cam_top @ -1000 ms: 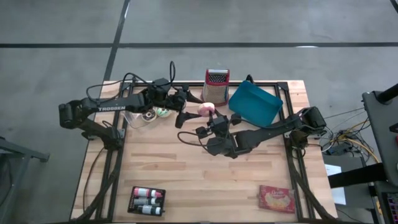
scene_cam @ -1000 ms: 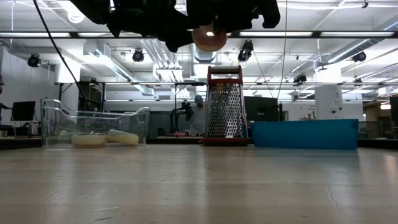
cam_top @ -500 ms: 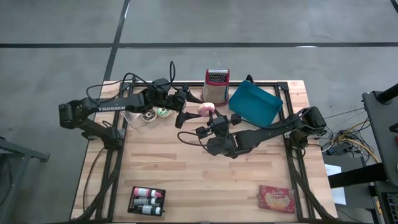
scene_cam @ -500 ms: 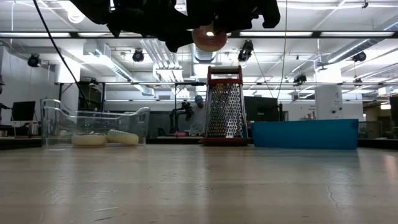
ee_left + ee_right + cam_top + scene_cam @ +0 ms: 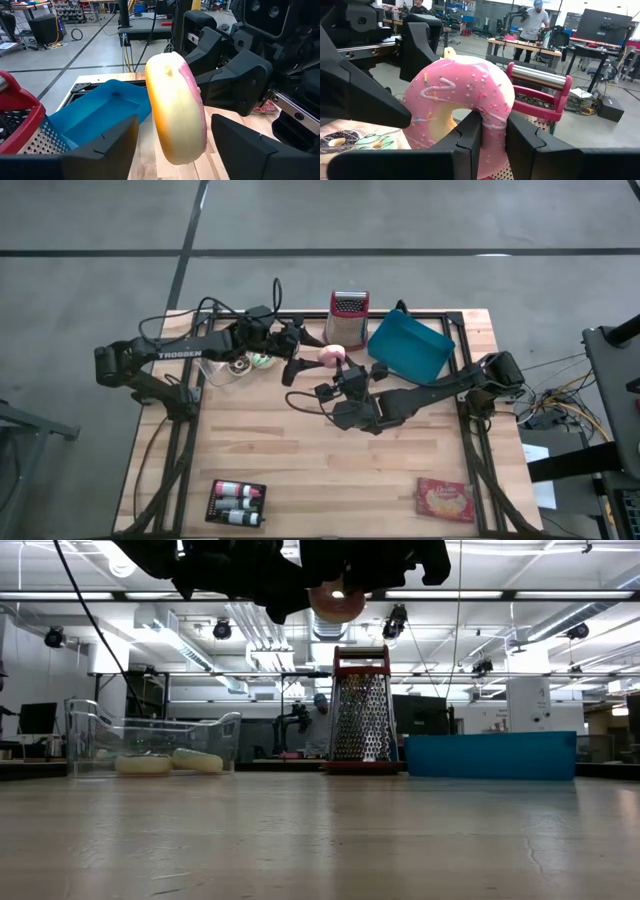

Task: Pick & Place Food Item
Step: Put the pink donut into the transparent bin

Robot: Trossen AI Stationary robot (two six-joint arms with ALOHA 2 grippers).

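From above, both arms are meeting over the back middle of the wooden table (image 5: 300, 470), where the pink-frosted donut (image 5: 331, 356) is hanging in the air between the left gripper (image 5: 300, 360) and the right gripper (image 5: 345, 375), just in front of the box grater (image 5: 348, 315) and beside the blue tray (image 5: 408, 348). In the low view the donut (image 5: 337, 602) is sitting well above the tabletop, with the clear container (image 5: 150, 745) resting at the back left. The left wrist view is showing the donut (image 5: 175, 115) edge-on between that arm's fingers (image 5: 105, 150), which are spread apart and not touching it. The right wrist view is showing fingers (image 5: 470, 145) pinched through the donut's (image 5: 457, 110) ring — gripping it firmly.
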